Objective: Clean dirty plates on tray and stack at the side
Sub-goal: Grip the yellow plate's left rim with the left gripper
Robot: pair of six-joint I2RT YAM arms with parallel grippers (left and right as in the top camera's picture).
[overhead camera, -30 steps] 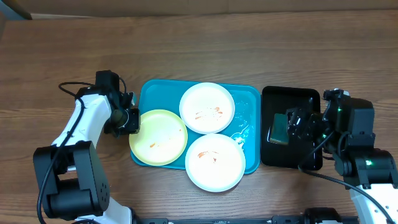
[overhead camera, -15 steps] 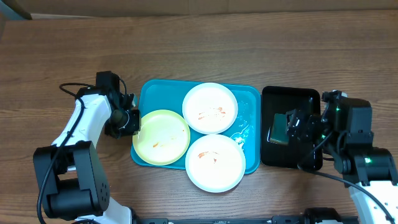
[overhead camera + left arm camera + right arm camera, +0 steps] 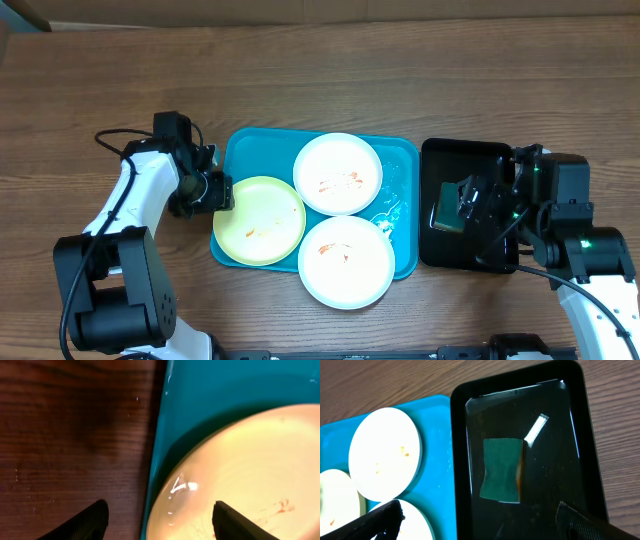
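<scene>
Since a second ago the yellow plate has slid a little to the right, further onto the tray, and the left gripper has let its jaws spread. Now those jaws stand apart at the tray's left side, with the plate's rim and the tray's edge between the two fingertips and neither tip visibly pressing on the plate. The yellow plate lies in the near-left corner of the tray, its left edge reaching just over the rim; faint reddish marks show on it. One white plate with orange smears sits at the far middle of the tray, and a second white plate, also smeared, lies nearer and overhangs the tray's near edge. The right gripper hangs with its jaws wide over the black tray, holding nothing. A green sponge lies inside that black tray, on the wooden table.
</scene>
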